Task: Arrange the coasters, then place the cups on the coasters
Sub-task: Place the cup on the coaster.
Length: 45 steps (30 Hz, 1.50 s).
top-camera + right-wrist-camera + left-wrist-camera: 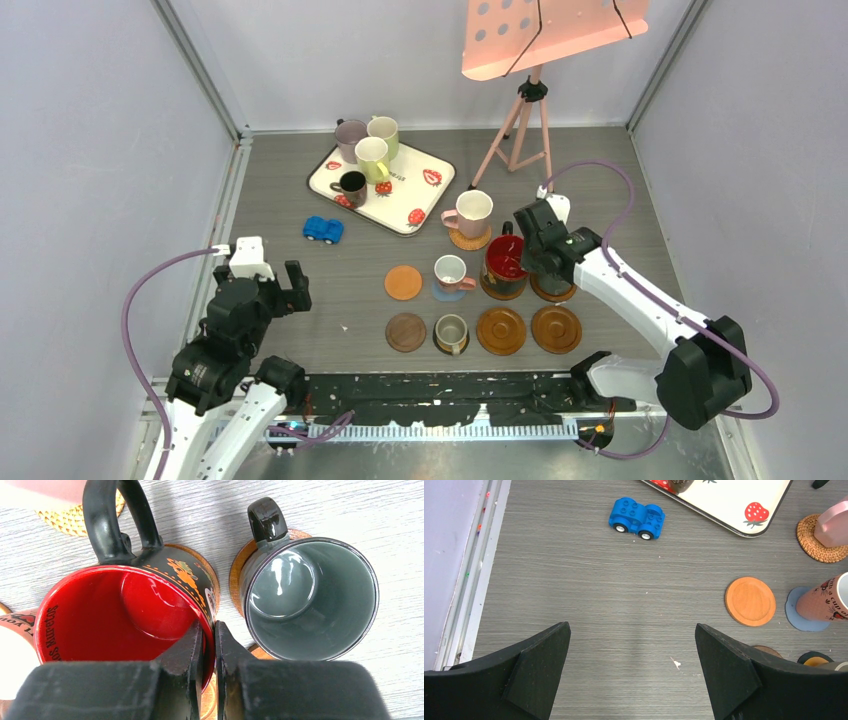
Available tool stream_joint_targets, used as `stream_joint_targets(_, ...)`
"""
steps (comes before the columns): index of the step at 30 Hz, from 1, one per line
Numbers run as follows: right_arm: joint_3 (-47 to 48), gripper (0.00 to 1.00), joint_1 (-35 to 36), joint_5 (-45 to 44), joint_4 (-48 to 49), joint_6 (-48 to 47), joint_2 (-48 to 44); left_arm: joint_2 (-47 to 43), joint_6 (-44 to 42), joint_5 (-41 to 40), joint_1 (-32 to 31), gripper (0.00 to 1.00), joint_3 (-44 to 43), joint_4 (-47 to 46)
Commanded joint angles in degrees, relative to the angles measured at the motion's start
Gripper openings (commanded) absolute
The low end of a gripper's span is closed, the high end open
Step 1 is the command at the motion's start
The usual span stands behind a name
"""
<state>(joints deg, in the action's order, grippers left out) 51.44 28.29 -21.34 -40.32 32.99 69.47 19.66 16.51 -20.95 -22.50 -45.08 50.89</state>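
Being pinched at its rim by the right tool [207,632], the red-lined black mug [125,610] is shown wrist-side beside a grey mug [310,600] hidden overhead; the left tool [631,627] is spread open.

Scene is lit brightly and evenly from overhead; shadows are kept soft and short. Glare is picked up inside the red mug [140,610] and grey mug [300,595]. The table [360,510] is washed out in the right wrist view.
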Motion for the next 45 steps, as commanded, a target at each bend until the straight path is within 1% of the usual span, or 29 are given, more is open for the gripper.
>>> stream_joint_targets(1, 4.17, 0.05, -0.34, -0.29, 5.23, 0.38, -0.93, 0.53, 0.54, 0.30, -0.26, 1.00, -0.01, -1.94)
stream_joint_targets(16, 5.40, 0.05, -0.42, 0.72, 4.71, -0.01, 1.30, 0.12, 0.63, -0.23, -0.26, 1.00, 0.12, -2.11)
stream_joint_targets(31, 7.62, 0.05, -0.43, 0.56, 2.76, -0.33, 0.16, -0.37, 0.97, -0.13, -0.26, 1.00, 0.26, -2.05)
stream_joint_targets(45, 5.75, 0.05, -0.52, 0.11, 3.20, -0.50, 0.38, -0.50, 0.98, -0.04, -0.26, 1.00, 0.30, -2.09)
